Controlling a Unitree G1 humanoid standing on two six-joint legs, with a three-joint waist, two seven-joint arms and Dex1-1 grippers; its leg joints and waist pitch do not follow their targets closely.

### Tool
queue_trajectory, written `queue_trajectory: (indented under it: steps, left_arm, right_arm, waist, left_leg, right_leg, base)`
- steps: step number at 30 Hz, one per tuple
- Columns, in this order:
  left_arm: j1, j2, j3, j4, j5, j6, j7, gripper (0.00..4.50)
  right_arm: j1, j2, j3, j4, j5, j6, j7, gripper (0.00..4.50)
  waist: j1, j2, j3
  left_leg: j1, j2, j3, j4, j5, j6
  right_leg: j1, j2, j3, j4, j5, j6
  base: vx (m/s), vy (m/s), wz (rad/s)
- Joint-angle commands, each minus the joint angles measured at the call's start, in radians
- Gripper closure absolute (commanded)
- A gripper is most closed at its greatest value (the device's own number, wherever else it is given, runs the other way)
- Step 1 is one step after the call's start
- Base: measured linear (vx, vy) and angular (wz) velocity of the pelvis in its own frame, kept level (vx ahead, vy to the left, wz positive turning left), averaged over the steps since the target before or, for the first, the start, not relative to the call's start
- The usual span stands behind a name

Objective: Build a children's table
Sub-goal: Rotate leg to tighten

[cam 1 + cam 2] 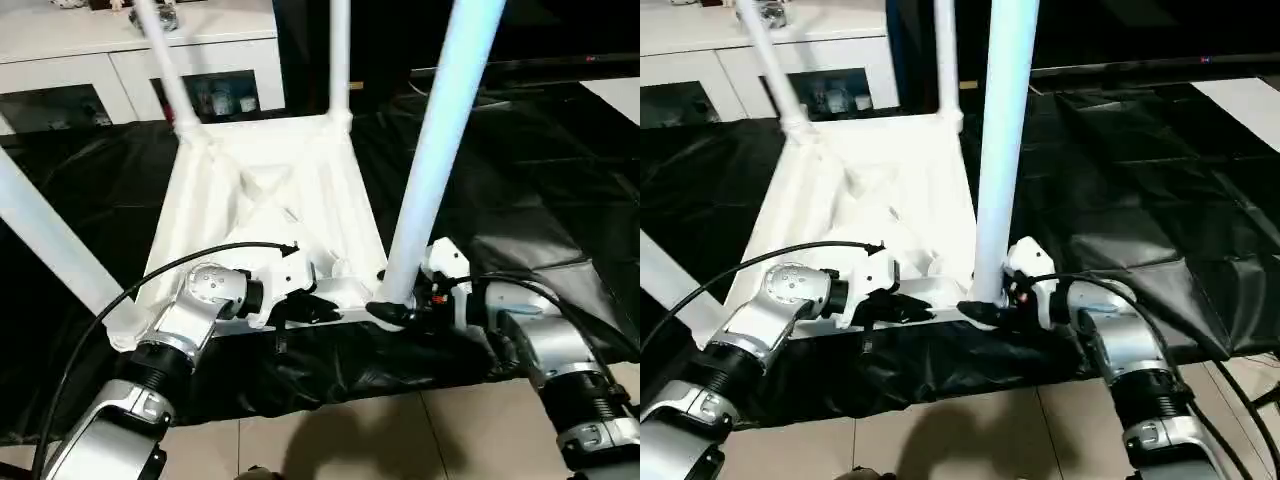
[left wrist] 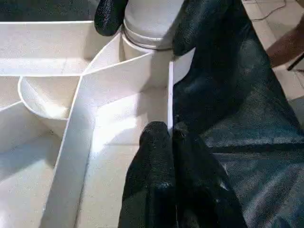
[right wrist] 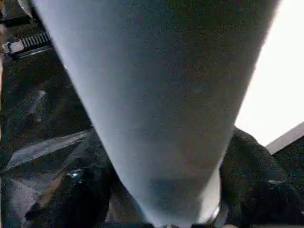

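Observation:
The children's table lies upside down on a black sheet, its ribbed white tabletop (image 1: pixel 270 190) facing up. Legs stand in its corner sockets: far left (image 1: pixel 165 60), far right (image 1: pixel 340 50), near left (image 1: pixel 50 240) and near right (image 1: pixel 440 130). My left gripper (image 1: pixel 325 305) is shut on the thin rim of the tabletop's near edge, as the left wrist view shows (image 2: pixel 170 135). My right gripper (image 1: pixel 392 308) clasps the base of the near right leg (image 3: pixel 156 118), one black finger on each side of it, just above the socket.
A white cabinet (image 1: pixel 130 60) with glass doors stands behind the table. The black sheet (image 1: pixel 520 170) spreads to the right, over tiled floor (image 1: pixel 400 440) at the front. A black cable (image 1: pixel 150 275) arcs over my left forearm. A person's hand (image 2: pixel 287 45) shows at the edge.

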Motion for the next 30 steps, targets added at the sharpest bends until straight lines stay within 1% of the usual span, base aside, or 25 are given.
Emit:
queue_trajectory:
  steps: [1, 3, 6, 7, 8, 9, 13, 14, 15, 16, 17, 18, 19, 20, 21, 22, 23, 24, 25, 26, 27, 28, 29, 30]
  left_arm:
    - [-0.044, -0.002, 0.011, 0.001, -0.004, -0.011, 0.033, 4.5]
    - [-0.043, 0.0, 0.012, 0.002, -0.005, -0.011, 0.029, 4.5]
    - [-0.042, 0.003, 0.011, 0.008, -0.006, -0.015, 0.024, 4.5]
    - [-0.044, 0.006, 0.009, 0.017, -0.006, -0.019, 0.019, 4.5]
    - [-0.044, 0.006, 0.009, 0.019, -0.006, -0.021, 0.018, 4.5]
    - [-0.046, 0.007, 0.008, 0.025, -0.005, -0.023, 0.017, 4.5]
    - [-0.043, -0.004, 0.011, 0.024, 0.002, -0.018, 0.053, 4.5]
    - [-0.045, -0.034, 0.014, 0.026, 0.029, 0.003, 0.15, 4.5]
    - [-0.046, -0.051, 0.018, 0.027, 0.038, 0.013, 0.195, 4.5]
    - [-0.046, -0.051, 0.018, 0.027, 0.038, 0.013, 0.195, 4.5]
    - [-0.04, -0.097, 0.027, 0.018, 0.04, 0.042, 0.269, 4.5]
    - [-0.04, -0.097, 0.027, 0.018, 0.04, 0.042, 0.269, 4.5]
    - [-0.034, -0.113, 0.025, 0.008, 0.04, 0.05, 0.285, 4.5]
    - [-0.029, -0.127, 0.024, 0.001, 0.042, 0.057, 0.303, 4.5]
    - [-0.025, -0.14, 0.023, -0.005, 0.045, 0.063, 0.322, 4.5]
    - [-0.017, -0.167, 0.02, -0.019, 0.054, 0.076, 0.364, 4.5]
    - [-0.01, -0.19, 0.019, -0.033, 0.061, 0.089, 0.401, 4.5]
    - [0.001, -0.206, 0.015, -0.052, 0.063, 0.099, 0.417, 4.5]
    - [0.008, -0.218, 0.013, -0.065, 0.064, 0.105, 0.429, 4.5]
    - [0.014, -0.228, 0.012, -0.073, 0.067, 0.108, 0.443, 4.5]
    - [0.019, -0.232, 0.009, -0.081, 0.068, 0.11, 0.445, 4.5]
    - [0.024, -0.237, 0.006, -0.089, 0.07, 0.113, 0.448, 4.5]
    - [0.026, -0.238, 0.005, -0.093, 0.07, 0.111, 0.449, 4.5]
    - [0.031, -0.236, 0.003, -0.098, 0.066, 0.101, 0.441, 4.5]
  right_arm:
    - [0.016, 0.023, 0.086, -0.003, 0.017, 0.019, 0.103, 1.83]
    - [0.019, 0.02, 0.091, -0.005, 0.014, 0.017, 0.113, 1.9]
    - [0.023, 0.018, 0.095, -0.007, 0.013, 0.016, 0.123, 1.9]
    - [0.027, 0.016, 0.098, -0.01, 0.014, 0.016, 0.127, 1.91]
    - [0.028, 0.017, 0.098, -0.011, 0.014, 0.016, 0.127, 1.91]
    - [0.03, 0.02, 0.097, -0.014, 0.013, 0.018, 0.12, 1.91]
    - [0.038, 0.04, 0.079, -0.021, 0.016, 0.035, 0.068, 1.91]
    - [0.035, 0.105, 0.041, 0.005, -0.021, 0.022, -0.125, 1.91]
    - [0.033, 0.139, 0.021, 0.018, -0.036, 0.026, -0.22, 1.91]
    - [0.033, 0.139, 0.021, 0.018, -0.036, 0.026, -0.22, 1.91]
    - [0.032, 0.219, -0.02, 0.036, -0.052, 0.043, -0.404, 1.92]
    - [0.032, 0.219, -0.02, 0.036, -0.052, 0.043, -0.404, 1.92]
    - [0.033, 0.252, -0.031, 0.038, -0.05, 0.043, -0.456, 1.92]
    - [0.033, 0.279, -0.041, 0.041, -0.049, 0.046, -0.501, 1.92]
    - [0.031, 0.305, -0.047, 0.049, -0.052, 0.043, -0.543, 1.92]
    - [0.024, 0.353, -0.054, 0.068, -0.061, 0.029, -0.622, 1.93]
    - [0.018, 0.391, -0.057, 0.085, -0.07, 0.015, -0.685, 1.93]
    - [0.011, 0.419, -0.052, 0.102, -0.093, 0.002, -0.747, 1.93]
    - [0.004, 0.438, -0.046, 0.115, -0.11, -0.011, -0.784, 1.93]
    - [0.005, 0.453, -0.042, 0.115, -0.116, -0.02, -0.793, 1.93]
    - [0.008, 0.46, -0.036, 0.111, -0.12, -0.026, -0.793, 1.93]
    - [0.013, 0.469, -0.031, 0.104, -0.122, -0.031, -0.788, 1.93]
    - [0.019, 0.468, -0.029, 0.094, -0.121, -0.036, -0.782, 1.37]
    - [0.026, 0.465, -0.033, 0.078, -0.113, -0.035, -0.774, 1.37]
  waist:
    - [0.001, -0.014, -0.059]
    - [0.002, -0.014, -0.061]
    - [0.003, -0.013, -0.061]
    - [0.004, -0.014, -0.061]
    - [0.004, -0.011, -0.06]
    - [0.005, -0.012, -0.061]
    - [0.005, -0.011, -0.06]
    - [0.003, -0.01, -0.058]
    - [-0.001, -0.008, -0.057]
    - [-0.005, -0.008, -0.055]
    - [-0.014, -0.009, -0.051]
    - [-0.02, -0.009, -0.048]
    - [-0.025, -0.007, -0.049]
    - [-0.034, -0.005, -0.048]
    - [-0.037, -0.006, -0.048]
    - [-0.038, -0.004, -0.049]
    - [-0.045, -0.001, -0.047]
    - [-0.046, -0.004, -0.048]
    - [-0.049, -0.004, -0.047]
    - [-0.051, -0.008, -0.047]
    - [-0.051, -0.006, -0.047]
    - [-0.051, -0.009, -0.047]
    - [-0.051, -0.005, -0.049]
    - [-0.05, -0.005, -0.049]
  left_leg:
    - [0.02, 0.043, -0.017, -0.061, -0.201, 0.074]
    - [0.021, 0.043, -0.017, -0.059, -0.185, 0.082]
    - [0.02, 0.042, -0.016, -0.057, -0.177, 0.09]
    - [0.02, 0.043, -0.016, -0.057, -0.181, 0.089]
    - [0.021, 0.042, -0.016, -0.058, -0.187, 0.086]
    - [0.021, 0.043, -0.016, -0.058, -0.189, 0.085]
    - [0.021, 0.043, -0.017, -0.06, -0.194, 0.078]
    - [0.022, 0.046, -0.017, -0.062, -0.193, 0.071]
    - [0.021, 0.045, -0.018, -0.063, -0.199, 0.06]
    - [0.022, 0.043, -0.019, -0.067, -0.22, 0.048]
    - [0.025, 0.04, -0.021, -0.072, -0.277, 0.015]
    - [0.026, 0.04, -0.02, -0.075, -0.297, 0.007]
    - [0.027, 0.038, -0.026, -0.077, -0.32, -0.009]
    - [0.025, 0.038, -0.027, -0.079, -0.338, -0.016]
    - [0.025, 0.037, -0.029, -0.08, -0.345, -0.017]
    - [0.026, 0.037, -0.029, -0.08, -0.35, -0.016]
    - [0.027, 0.037, -0.028, -0.081, -0.367, -0.024]
    - [0.027, 0.037, -0.028, -0.081, -0.367, -0.023]
    - [0.027, 0.036, -0.027, -0.081, -0.368, -0.024]
    - [0.026, 0.035, -0.028, -0.082, -0.372, -0.018]
    - [0.027, 0.036, -0.028, -0.081, -0.375, -0.016]
    - [0.027, 0.035, -0.027, -0.081, -0.376, -0.012]
    - [0.023, 0.035, -0.028, -0.082, -0.358, -0.001]
    - [0.023, 0.036, -0.028, -0.081, -0.351, 0.002]
  right_leg:
    - [0.037, -0.053, 0.035, -0.059, -0.093, -0.268]
    - [0.037, -0.054, 0.034, -0.057, -0.074, -0.271]
    - [0.038, -0.054, 0.033, -0.057, -0.071, -0.273]
    - [0.037, -0.054, 0.033, -0.058, -0.077, -0.272]
    - [0.037, -0.053, 0.033, -0.059, -0.086, -0.27]
    - [0.037, -0.053, 0.033, -0.059, -0.087, -0.27]
    - [0.037, -0.053, 0.033, -0.059, -0.091, -0.269]
    - [0.034, -0.055, 0.036, -0.06, -0.094, -0.267]
    - [0.031, -0.054, 0.036, -0.059, -0.104, -0.265]
    - [0.031, -0.053, 0.036, -0.063, -0.131, -0.261]
    - [0.031, -0.055, 0.036, -0.071, -0.234, -0.235]
    - [0.027, -0.054, 0.038, -0.075, -0.263, -0.229]
    - [0.031, -0.058, 0.036, -0.08, -0.312, -0.211]
    - [0.028, -0.055, 0.037, -0.084, -0.328, -0.199]
    - [0.028, -0.055, 0.036, -0.084, -0.33, -0.196]
    - [0.028, -0.054, 0.036, -0.085, -0.329, -0.193]
    - [0.022, -0.055, 0.037, -0.088, -0.332, -0.193]
    - [0.022, -0.054, 0.037, -0.089, -0.334, -0.19]
    - [0.019, -0.054, 0.038, -0.089, -0.332, -0.19]
    - [0.021, -0.054, 0.037, -0.091, -0.341, -0.184]
    - [0.019, -0.054, 0.037, -0.091, -0.345, -0.182]
    - [0.019, -0.052, 0.037, -0.093, -0.349, -0.178]
    - [0.023, -0.053, 0.038, -0.091, -0.325, -0.175]
    - [0.023, -0.052, 0.038, -0.091, -0.311, -0.175]
  base:
    - [0.0, 0.0, 0.0]
    - [0.0, 0.0, 0.0]
    - [0.0, 0.0, 0.0]
    - [0.0, 0.0, 0.0]
    - [0.0, 0.0, 0.0]
    - [0.0, 0.0, 0.0]
    - [0.0, 0.0, 0.0]
    - [0.0, 0.0, 0.0]
    - [0.0, 0.0, 0.0]
    - [0.0, 0.0, 0.0]
    - [0.0, 0.0, 0.0]
    - [0.0, 0.0, 0.0]
    - [0.0, 0.0, 0.0]
    - [0.0, 0.0, 0.0]
    - [0.0, 0.0, 0.0]
    - [0.0, 0.0, 0.0]
    - [0.0, 0.0, 0.0]
    - [0.0, 0.0, 0.0]
    - [0.0, 0.0, 0.0]
    - [0.0, 0.0, 0.0]
    - [0.0, 0.0, 0.0]
    - [0.0, 0.0, 0.0]
    - [0.0, 0.0, 0.0]
    - [0.0, 0.0, 0.0]
